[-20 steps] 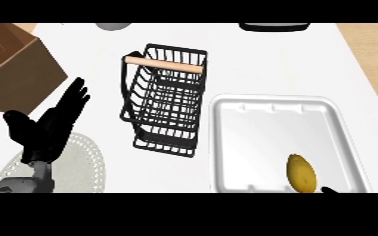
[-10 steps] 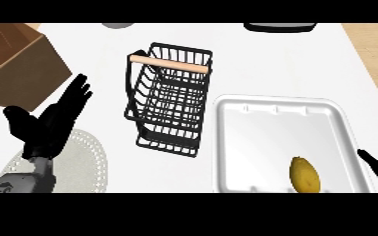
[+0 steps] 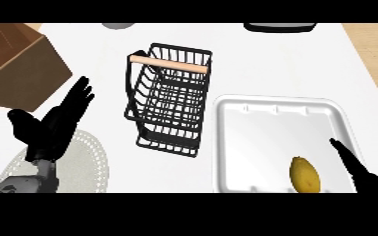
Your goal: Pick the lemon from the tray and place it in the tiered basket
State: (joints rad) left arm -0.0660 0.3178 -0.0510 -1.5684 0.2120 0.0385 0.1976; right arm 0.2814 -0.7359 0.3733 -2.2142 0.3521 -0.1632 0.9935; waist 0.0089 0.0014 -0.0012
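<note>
Lemon [image 3: 305, 174] lying near-right in tray [image 3: 251, 130]; right hand [image 3: 354, 166] just beside, fingers straight; left hand [image 3: 53, 124] open, resting left of tiered basket [image 3: 171, 100]

From my seat the surface [image 3: 221, 45] reads as smooth, matt white. The tiered basket [image 3: 168, 102] is thin black wire with a pale wooden handle. The tray [image 3: 277, 111] looks like white moulded plastic with a slight sheen. The lemon [image 3: 304, 174] has dull yellow skin. I see a brown cardboard-like box [image 3: 26, 70].
</note>
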